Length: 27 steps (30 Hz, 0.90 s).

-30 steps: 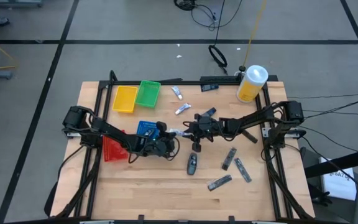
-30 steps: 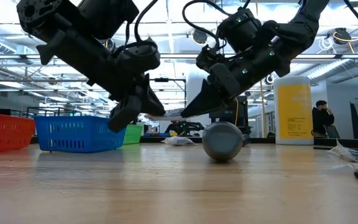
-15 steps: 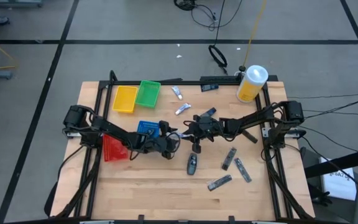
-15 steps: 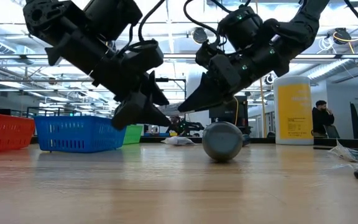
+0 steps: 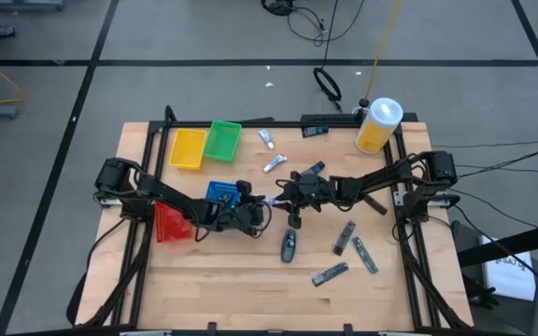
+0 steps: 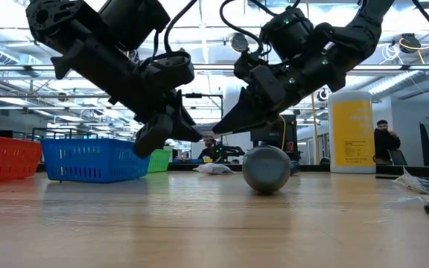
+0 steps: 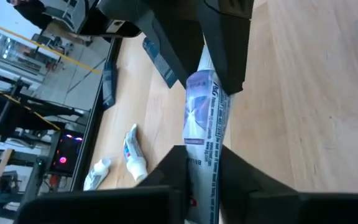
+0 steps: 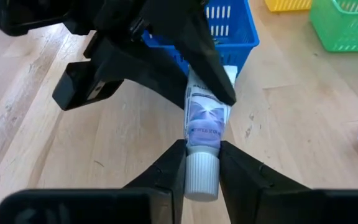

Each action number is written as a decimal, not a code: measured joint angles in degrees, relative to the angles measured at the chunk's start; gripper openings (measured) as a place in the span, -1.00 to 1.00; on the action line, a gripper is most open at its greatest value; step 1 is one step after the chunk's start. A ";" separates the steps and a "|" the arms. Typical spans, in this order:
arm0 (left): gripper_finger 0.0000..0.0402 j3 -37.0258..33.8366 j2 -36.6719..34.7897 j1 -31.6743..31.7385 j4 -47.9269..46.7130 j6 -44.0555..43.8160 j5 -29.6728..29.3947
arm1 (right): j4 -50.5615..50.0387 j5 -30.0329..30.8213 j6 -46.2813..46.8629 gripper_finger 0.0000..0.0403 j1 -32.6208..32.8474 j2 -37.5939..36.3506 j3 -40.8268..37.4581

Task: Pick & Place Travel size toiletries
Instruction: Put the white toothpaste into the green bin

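Both jaws are closed on one white-silver tube, left gripper and right gripper mid-handover just beside the blue basket; other toiletries, judged unplaced, lie scattered beyond it.

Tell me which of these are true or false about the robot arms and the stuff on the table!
1. Both grippers hold the same small tube. True: the left gripper and the right gripper each pinch one end.
2. The tube is lying flat on the table. False: it hangs in the air between the arms.
3. The blue basket sits right beside the left gripper. True.
4. The big yellow bottle is tipped over. False: it stands upright at the table's far right corner.
5. The green basket touches the yellow basket. True: they sit side by side.
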 joint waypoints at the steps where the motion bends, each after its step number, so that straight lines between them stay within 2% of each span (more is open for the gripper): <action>1: -0.87 0.02 0.00 -0.02 -0.27 0.02 -0.33 | -0.18 0.02 0.02 -0.65 0.00 0.00 0.00; 4: -0.95 0.04 0.00 -0.04 -0.79 0.03 -1.54 | -0.23 0.11 0.43 -0.62 -0.02 0.00 0.02; 7: -0.88 0.04 0.00 -0.22 -0.77 0.27 -1.94 | -0.53 0.10 1.09 -0.55 -0.02 0.00 0.02; 10: -0.84 -0.15 0.02 -0.83 -1.84 -0.86 -3.51 | -3.28 -0.27 1.90 -0.40 0.03 -0.46 -0.11; 13: -0.88 -0.10 -2.18 -1.48 -3.79 -1.91 -4.69 | -8.10 -0.38 2.53 -0.19 -0.05 -2.89 -0.12; 16: -0.95 -0.09 -6.69 -1.62 -9.53 -7.08 -5.87 | -13.21 -0.11 2.55 0.01 -0.69 -6.04 -0.72; 21: -0.88 0.00 -18.96 2.05 -22.48 -23.33 -8.27 | -10.28 2.99 2.71 0.20 -1.03 -9.99 -2.95; 23: -0.83 -0.09 -23.80 6.18 -28.81 -29.79 -5.10 | -7.17 4.58 2.71 0.22 -1.02 -10.48 -4.20; 27: -0.84 -0.13 -29.20 20.00 -35.95 -40.05 8.29 | -0.91 4.76 3.28 0.22 -1.07 -11.28 -6.60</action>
